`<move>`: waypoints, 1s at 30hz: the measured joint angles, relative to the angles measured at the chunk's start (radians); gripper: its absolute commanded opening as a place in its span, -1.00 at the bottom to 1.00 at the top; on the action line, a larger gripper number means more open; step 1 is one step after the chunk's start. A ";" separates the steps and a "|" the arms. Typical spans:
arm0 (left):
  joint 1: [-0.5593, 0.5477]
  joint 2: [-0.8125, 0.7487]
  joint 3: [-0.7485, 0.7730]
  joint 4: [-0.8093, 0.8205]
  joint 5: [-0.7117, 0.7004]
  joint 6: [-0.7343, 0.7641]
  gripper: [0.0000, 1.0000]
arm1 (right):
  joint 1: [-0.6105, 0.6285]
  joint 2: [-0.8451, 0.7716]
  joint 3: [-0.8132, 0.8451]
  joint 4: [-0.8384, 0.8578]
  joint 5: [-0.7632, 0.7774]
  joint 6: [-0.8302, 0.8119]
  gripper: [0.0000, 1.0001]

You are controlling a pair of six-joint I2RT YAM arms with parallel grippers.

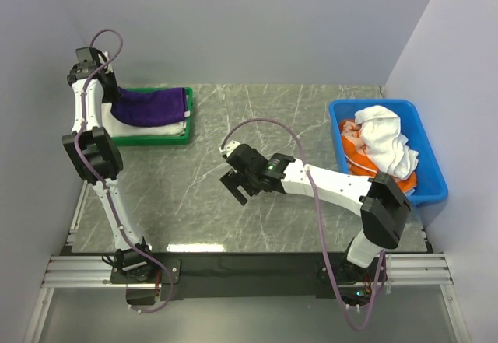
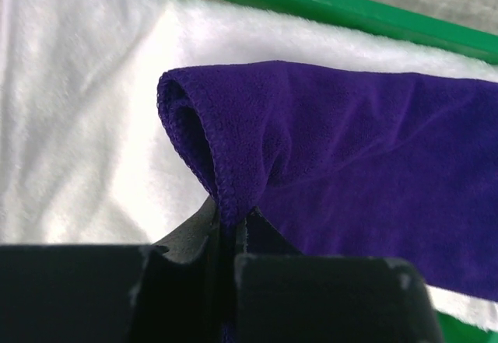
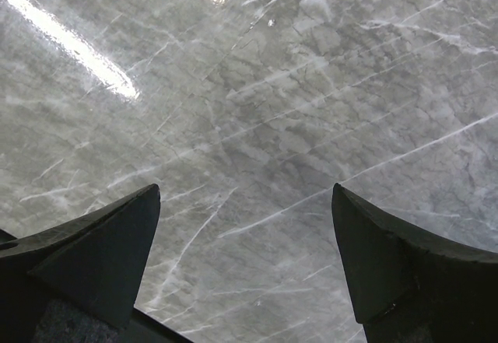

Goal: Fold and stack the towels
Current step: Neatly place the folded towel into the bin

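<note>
**Purple towel being set on the stack in the green tray**

Overhead view: the green tray (image 1: 156,141) sits at the far left of the table (image 1: 233,125). Inside it, a folded purple towel (image 1: 152,103) lies on a white towel (image 1: 148,131). The left gripper (image 1: 107,94) is at the tray's left end. The right gripper (image 1: 236,186) hovers over bare table, well to the tray's right. Further right, a blue bin (image 1: 432,191) holds loose towels (image 1: 385,141).

Left wrist view: the jaws are pinched tight on the purple towel's folded edge, above the white towel.

Right wrist view: the jaws stand wide apart, holding nothing.

To finish well, the left gripper should probably lower the edge flat, square with the white towel, before letting go.
</note>
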 measured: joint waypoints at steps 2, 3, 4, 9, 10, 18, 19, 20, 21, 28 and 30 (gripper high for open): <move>-0.006 0.000 -0.006 0.020 -0.013 0.017 -0.82 | 0.001 0.006 0.011 -0.002 0.000 0.000 0.94; -0.008 0.001 -0.007 0.031 -0.019 0.024 -0.81 | 0.002 0.011 0.016 -0.001 -0.001 0.000 0.94; -0.010 0.001 -0.010 0.041 -0.027 0.030 -0.80 | 0.004 0.014 0.018 0.000 -0.001 0.000 0.94; -0.029 0.014 -0.012 0.074 -0.079 0.048 -0.42 | 0.009 0.030 0.019 -0.006 -0.006 -0.001 0.94; -0.032 0.019 -0.012 0.078 -0.093 0.053 -0.27 | 0.009 0.031 0.019 -0.008 -0.007 -0.002 0.94; -0.041 0.037 -0.032 0.117 -0.254 0.019 0.71 | 0.011 0.031 0.019 -0.008 -0.005 0.005 0.94; -0.040 0.037 -0.032 0.121 -0.278 0.011 0.72 | 0.011 0.031 0.019 -0.008 -0.001 0.009 0.94; -0.039 0.036 -0.032 0.124 -0.304 0.003 0.80 | 0.011 0.031 0.019 -0.008 0.003 0.013 0.94; -0.039 0.034 -0.032 0.126 -0.333 -0.005 0.85 | 0.011 0.029 0.019 -0.008 0.008 0.016 0.94; -0.036 -0.047 -0.066 0.133 -0.418 -0.091 0.99 | -0.008 -0.025 0.010 -0.006 0.090 0.069 0.94; -0.035 -0.129 -0.136 0.148 -0.379 -0.140 0.99 | -0.045 -0.071 -0.003 -0.007 0.121 0.107 0.94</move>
